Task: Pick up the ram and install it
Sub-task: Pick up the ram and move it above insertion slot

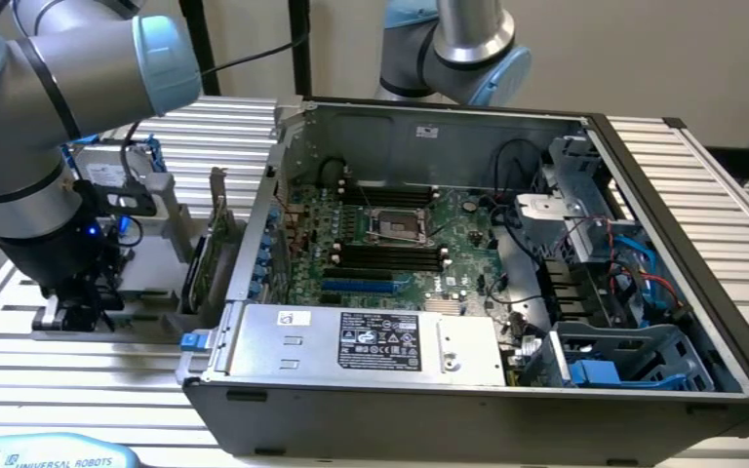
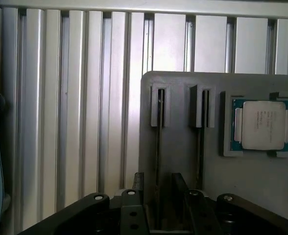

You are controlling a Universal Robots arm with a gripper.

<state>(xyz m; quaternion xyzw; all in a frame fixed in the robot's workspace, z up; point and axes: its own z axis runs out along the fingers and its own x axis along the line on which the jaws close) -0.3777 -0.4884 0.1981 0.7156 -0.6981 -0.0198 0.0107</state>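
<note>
Tool [image 1: 75,314] of the robot arm [image 1: 36,127] hangs low over a grey holder [image 1: 153,273] on the slotted metal table [image 1: 75,390], just beside the open computer case [image 1: 479,409] on the exterior view's left. Its fingers [image 2: 138,185] stand apart, one on each side of a narrow groove in the holder, gripping nothing. The ram [image 2: 158,142] shows in the wrist view as a thin dark edge standing in that groove, between the fingers and clear of both. A second groove [image 2: 201,122] runs alongside, and past it the square silver processor [image 2: 261,125] lies flat in its own pocket of the holder. A green expansion card [image 1: 218,244] with a metal bracket stands upright at the side of the holder nearest the case. Inside the case, the power supply [image 1: 362,341] sits against the near wall. Beyond it lies the green motherboard [image 1: 453,219], its black memory slots [image 1: 381,255] side by side near the square processor socket [image 1: 394,224]. Behind the case's far wall, a second robot arm [image 1: 472,49] rises.
</note>
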